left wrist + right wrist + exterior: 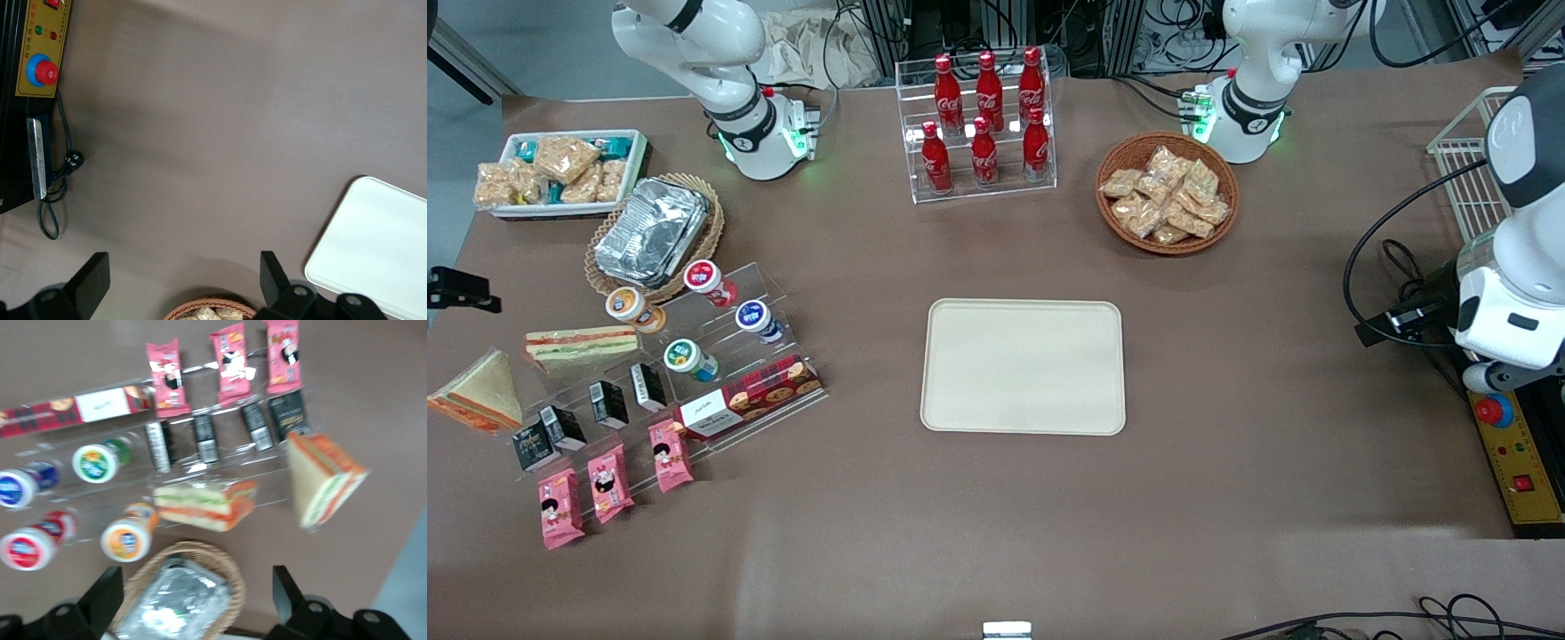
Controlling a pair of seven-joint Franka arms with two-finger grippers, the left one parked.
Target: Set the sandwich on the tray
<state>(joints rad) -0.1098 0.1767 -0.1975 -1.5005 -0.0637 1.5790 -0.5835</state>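
The sandwich is a triangular wedge of pale bread with orange and green layers. It lies on the brown table at the working arm's end, beside the clear snack rack. The cream tray lies flat and bare at the table's middle. My gripper shows at the left edge of the front view. In the right wrist view it hangs open, high above the foil container, with nothing between its fingers. The sandwich lies well apart from it.
A second sandwich lies edge-on on the clear rack among cups, dark cartons, pink packets and a red biscuit box. The foil container's basket, a white snack bin, a cola bottle stand and a snack basket stand farther from the front camera.
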